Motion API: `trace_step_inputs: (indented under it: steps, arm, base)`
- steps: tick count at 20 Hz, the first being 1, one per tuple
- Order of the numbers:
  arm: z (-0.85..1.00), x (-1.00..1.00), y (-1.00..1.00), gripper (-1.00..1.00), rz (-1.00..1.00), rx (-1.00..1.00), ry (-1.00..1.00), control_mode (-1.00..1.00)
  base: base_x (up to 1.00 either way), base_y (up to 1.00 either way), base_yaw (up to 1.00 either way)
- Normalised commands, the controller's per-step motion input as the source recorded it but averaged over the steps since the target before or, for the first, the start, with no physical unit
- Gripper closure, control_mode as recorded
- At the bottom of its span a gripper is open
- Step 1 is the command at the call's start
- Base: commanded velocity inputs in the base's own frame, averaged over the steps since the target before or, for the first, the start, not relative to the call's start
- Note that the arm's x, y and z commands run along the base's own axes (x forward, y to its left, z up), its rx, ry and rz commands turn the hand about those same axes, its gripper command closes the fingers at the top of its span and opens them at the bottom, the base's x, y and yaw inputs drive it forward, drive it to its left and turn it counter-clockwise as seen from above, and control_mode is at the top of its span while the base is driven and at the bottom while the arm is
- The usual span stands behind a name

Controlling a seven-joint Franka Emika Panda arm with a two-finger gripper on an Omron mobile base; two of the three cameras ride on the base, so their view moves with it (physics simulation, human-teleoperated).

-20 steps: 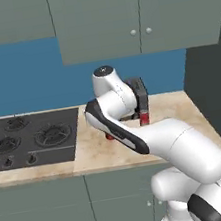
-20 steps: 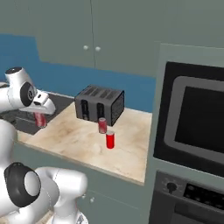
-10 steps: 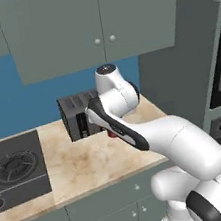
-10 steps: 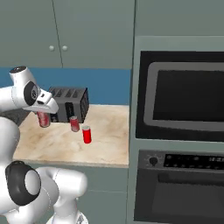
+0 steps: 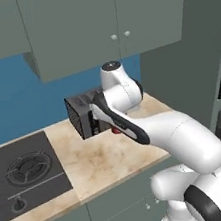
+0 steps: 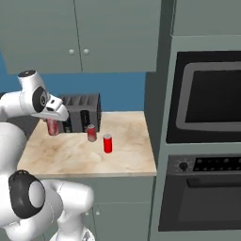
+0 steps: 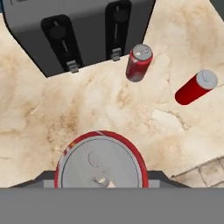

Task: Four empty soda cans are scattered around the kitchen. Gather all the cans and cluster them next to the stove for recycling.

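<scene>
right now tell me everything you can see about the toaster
The toaster is a black, boxy appliance with a matte dark casing that looks like metal or plastic. Slots run along its top, and the hand view shows two vertical lever tracks with round knobs and small grey tabs on its front face. It stands upright on the beige marble counter, back near the blue wall. One red soda can stands just in front of it; whether they touch is unclear. No lever looks pressed down.

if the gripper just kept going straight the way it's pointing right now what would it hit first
The gripper points down, shut on a soda can. Going on, the can's base would probably meet the bare marble counter in front of the toaster; height is unclear.
</scene>
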Motion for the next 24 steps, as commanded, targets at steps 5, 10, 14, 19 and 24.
trace_step_inputs:
  steps: [5, 10, 14, 19, 24]
  arm:
    - [0.00, 0.00, 0.00, 1.00, 0.00, 0.00, 0.00, 1.00]
    - [0.00, 0.00, 0.00, 1.00, 0.00, 0.00, 0.00, 1.00]
    - [0.00, 0.00, 0.00, 1.00, 0.00, 0.00, 0.00, 1.00]
    - [0.00, 0.00, 0.00, 1.00, 0.00, 0.00, 0.00, 1.00]
    - [0.00, 0.00, 0.00, 1.00, 0.00, 0.00, 0.00, 1.00]
  base:
    - [-0.14, 0.54, 0.00]
    - [0.00, 0.21, 0.20]
    - [0.00, 0.03, 0.29]
    - [-0.02, 0.01, 0.23]
    - [0.00, 0.00, 0.00]
